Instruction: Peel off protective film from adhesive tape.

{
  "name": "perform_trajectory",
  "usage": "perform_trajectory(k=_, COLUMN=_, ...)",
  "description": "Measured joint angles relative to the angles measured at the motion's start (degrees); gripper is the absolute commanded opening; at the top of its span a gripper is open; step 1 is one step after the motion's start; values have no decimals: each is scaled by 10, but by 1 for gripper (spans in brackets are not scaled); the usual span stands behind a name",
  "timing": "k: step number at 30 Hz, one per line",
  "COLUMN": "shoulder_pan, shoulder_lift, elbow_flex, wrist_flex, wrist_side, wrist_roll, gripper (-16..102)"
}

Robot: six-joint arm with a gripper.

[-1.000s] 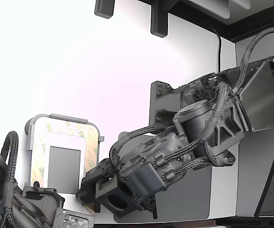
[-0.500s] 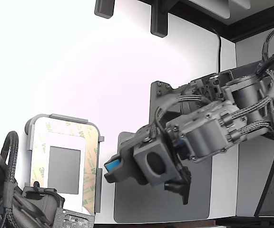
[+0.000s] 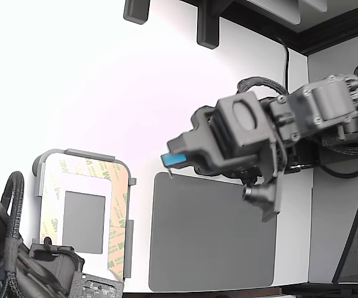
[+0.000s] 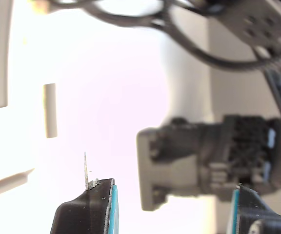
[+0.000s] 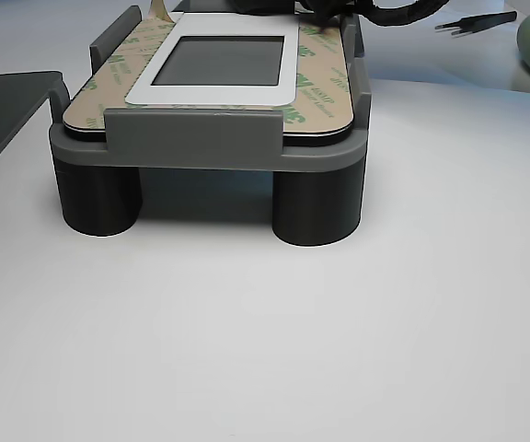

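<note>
Hovering claw (image 3: 174,162) sits mid-frame in exterior view, above upper left corner of dark grey mat (image 3: 213,233), blue-padded jaws spread, nothing clearly pinched; thin sliver at one fingertip in wrist view, too small to identify. Adhesive tape (image 3: 118,220) frames white plate (image 3: 107,186) in grey fixture (image 3: 79,154), lower left of frame, well apart from claw. Protective film (image 3: 59,167) on strips, 3M print showing. Right strip's long axis runs top to bottom. Second arm (image 3: 17,261) nearer plate.
</note>
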Motion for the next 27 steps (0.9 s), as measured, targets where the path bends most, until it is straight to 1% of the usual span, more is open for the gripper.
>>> perform_trajectory(k=2, shoulder_pan=-17, shoulder_lift=22, elbow_flex=0, wrist_flex=-34, wrist_side=32, wrist_roll=88, gripper=100)
perform_trajectory(k=5, shoulder_pan=-22, shoulder_lift=56, elbow_flex=-4, wrist_flex=-48, wrist_side=111, wrist_roll=252, gripper=100)
perform_trajectory(k=6, shoulder_pan=-27, shoulder_lift=69, elbow_flex=-4, wrist_flex=-41, wrist_side=138, wrist_roll=318, gripper=100)
perform_trajectory(k=8, shoulder_pan=-53, shoulder_lift=99, elbow_flex=16, wrist_flex=-11, wrist_side=178, wrist_roll=450, gripper=100)
perform_trajectory(k=10, shoulder_pan=-85, shoulder_lift=122, elbow_flex=36, wrist_flex=38, wrist_side=197, wrist_roll=561, gripper=100)
perform_trajectory(k=13, shoulder_pan=-105, shoulder_lift=127, elbow_flex=50, wrist_flex=115, wrist_side=192, wrist_roll=695, gripper=100)
perform_trajectory(k=16, shoulder_pan=-105, shoulder_lift=127, elbow_flex=82, wrist_flex=163, wrist_side=181, wrist_roll=786, gripper=100)
perform_trajectory(k=18, shoulder_pan=-106, shoulder_lift=127, elbow_flex=105, wrist_flex=171, wrist_side=164, wrist_roll=822, gripper=100)
perform_trajectory(k=20, shoulder_pan=-106, shoulder_lift=127, elbow_flex=110, wrist_flex=167, wrist_side=159, wrist_roll=837, gripper=100)
perform_trajectory(k=25, shoulder_pan=-106, shoulder_lift=127, elbow_flex=110, wrist_flex=165, wrist_side=142, wrist_roll=794, gripper=100)
perform_trajectory(k=27, shoulder_pan=-106, shoulder_lift=127, elbow_flex=110, wrist_flex=165, wrist_side=142, wrist_roll=787, gripper=100)
